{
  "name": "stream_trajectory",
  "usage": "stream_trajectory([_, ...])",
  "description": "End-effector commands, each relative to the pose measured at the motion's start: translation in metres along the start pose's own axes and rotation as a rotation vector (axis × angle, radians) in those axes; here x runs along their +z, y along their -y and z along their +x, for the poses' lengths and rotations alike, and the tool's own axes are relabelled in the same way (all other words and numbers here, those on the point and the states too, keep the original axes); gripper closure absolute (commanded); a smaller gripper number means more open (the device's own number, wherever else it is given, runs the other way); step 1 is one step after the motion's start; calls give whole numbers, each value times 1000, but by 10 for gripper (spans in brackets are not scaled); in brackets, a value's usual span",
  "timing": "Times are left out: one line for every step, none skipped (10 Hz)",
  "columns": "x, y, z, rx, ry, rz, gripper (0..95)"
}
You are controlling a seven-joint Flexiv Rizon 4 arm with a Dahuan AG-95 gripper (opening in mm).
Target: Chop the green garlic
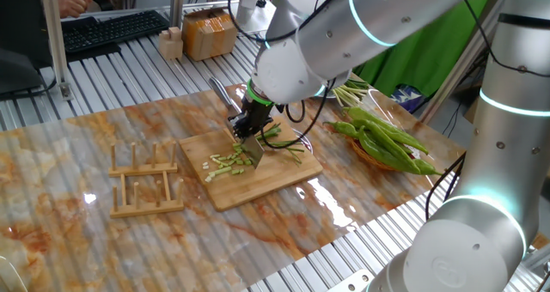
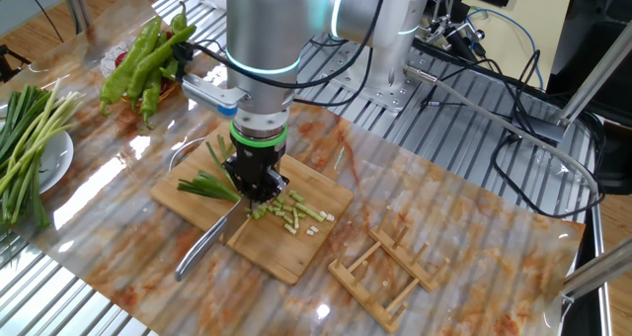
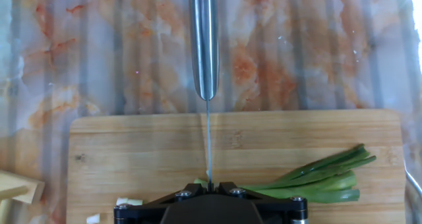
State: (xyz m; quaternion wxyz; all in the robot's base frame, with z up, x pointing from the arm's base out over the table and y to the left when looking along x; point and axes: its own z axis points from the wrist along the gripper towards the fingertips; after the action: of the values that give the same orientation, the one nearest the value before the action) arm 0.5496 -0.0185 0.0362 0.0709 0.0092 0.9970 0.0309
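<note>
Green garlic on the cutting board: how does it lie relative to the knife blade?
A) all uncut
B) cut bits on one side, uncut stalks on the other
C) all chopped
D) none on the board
B: short cut bits lie on one side of the knife, uncut green garlic stalks on the other.

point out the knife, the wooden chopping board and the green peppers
steel knife (image 3: 205, 46): hand view, on its handle
wooden chopping board (image 2: 286, 257): the other fixed view, bare near corner
glossy green peppers (image 1: 391, 142): one fixed view, mid-pile

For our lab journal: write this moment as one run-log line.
gripper: shut on steel knife | blade: down on bamboo cutting board | thin green garlic stalks: partly chopped | cut bits: beside blade
</note>
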Motion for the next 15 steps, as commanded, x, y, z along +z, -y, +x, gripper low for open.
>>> stream_trajectory([24, 0, -2, -2, 1, 5, 950])
stream_trajectory([27, -1, 4, 3, 3, 4, 950])
stream_trajectory([27, -2, 5, 9, 1, 4, 950])
stream_trajectory([25, -2, 1, 10, 4, 3, 950])
stream_trajectory([27, -2, 1, 7, 6, 9, 950])
stream_trajectory([31, -1, 3, 7, 6, 6, 950])
stream_trajectory([32, -1, 3, 6, -6, 3, 950])
stream_trajectory([27, -2, 1, 13, -3, -3, 950])
stream_trajectory([24, -2, 0, 11, -4, 3, 950])
stream_trajectory([25, -2, 0, 10, -3, 7, 950])
stream_trajectory([22, -3, 0, 9, -14, 11, 950])
stream_trajectory([18, -3, -2, 10, -17, 12, 950])
stream_trajectory([13, -4, -3, 11, -22, 16, 950])
stream_trajectory([10, -4, -4, 10, -24, 16, 950])
stream_trajectory([7, -4, -5, 5, -27, 25, 950])
